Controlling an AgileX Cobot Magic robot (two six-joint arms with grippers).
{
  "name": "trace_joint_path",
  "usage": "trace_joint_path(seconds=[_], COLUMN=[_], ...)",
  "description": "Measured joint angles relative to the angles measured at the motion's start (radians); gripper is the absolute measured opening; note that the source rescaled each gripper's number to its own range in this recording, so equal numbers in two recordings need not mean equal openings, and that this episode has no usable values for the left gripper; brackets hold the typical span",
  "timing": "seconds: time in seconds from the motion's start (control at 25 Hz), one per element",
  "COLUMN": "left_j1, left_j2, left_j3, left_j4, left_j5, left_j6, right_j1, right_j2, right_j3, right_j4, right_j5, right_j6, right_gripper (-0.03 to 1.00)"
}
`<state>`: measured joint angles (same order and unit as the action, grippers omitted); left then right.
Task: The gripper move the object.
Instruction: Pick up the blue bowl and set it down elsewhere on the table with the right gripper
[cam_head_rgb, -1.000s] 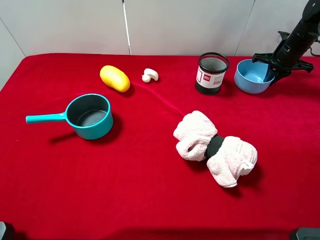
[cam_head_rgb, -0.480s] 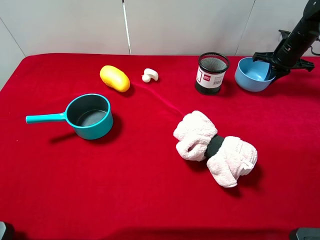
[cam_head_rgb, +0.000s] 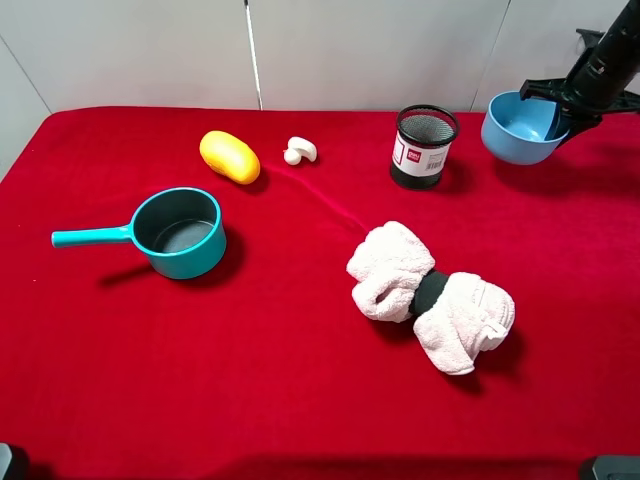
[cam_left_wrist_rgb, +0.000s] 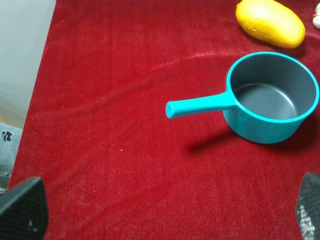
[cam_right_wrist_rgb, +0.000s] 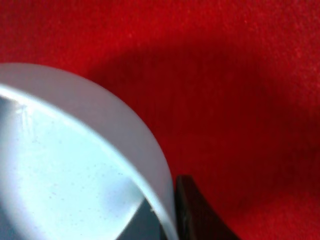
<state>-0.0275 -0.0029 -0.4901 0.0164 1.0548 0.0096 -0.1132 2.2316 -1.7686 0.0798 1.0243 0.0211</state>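
Observation:
The light-blue bowl hangs tilted above the red cloth at the far right, clear of the table. My right gripper, a black claw on a dark arm, is shut on the bowl's right rim. In the right wrist view the bowl fills the lower left of the frame, with one dark fingertip pressed against its outer wall. My left gripper is open and empty near the table's front left; only its two black fingertips show at the frame's corners.
A teal saucepan with a long handle sits at the left, also in the left wrist view. A yellow fruit, a white mushroom and a black mesh cup stand at the back. A rolled white towel lies centre right.
My right gripper has lifted the bowl off the cloth and carried it up and to the right, away from the mesh cup. Nothing else has moved.

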Motion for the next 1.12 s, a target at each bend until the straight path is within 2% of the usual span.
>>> trace_joint_path(seconds=[0.8, 1.12], left_j1=[0.000, 0.000], left_j2=[0.000, 0.000], left_j3=[0.000, 0.000], left_j4=[0.000, 0.000], left_j5=[0.000, 0.000], left_j6=[0.000, 0.000], right_j1=[0.000, 0.000], right_j2=[-0.188, -0.278], right_j3=[0.000, 0.000], right_j4=[-0.015, -0.015], right_j5=[0.179, 0.192], right_j6=[0.000, 0.000], right_gripper=[0.00, 0.00])
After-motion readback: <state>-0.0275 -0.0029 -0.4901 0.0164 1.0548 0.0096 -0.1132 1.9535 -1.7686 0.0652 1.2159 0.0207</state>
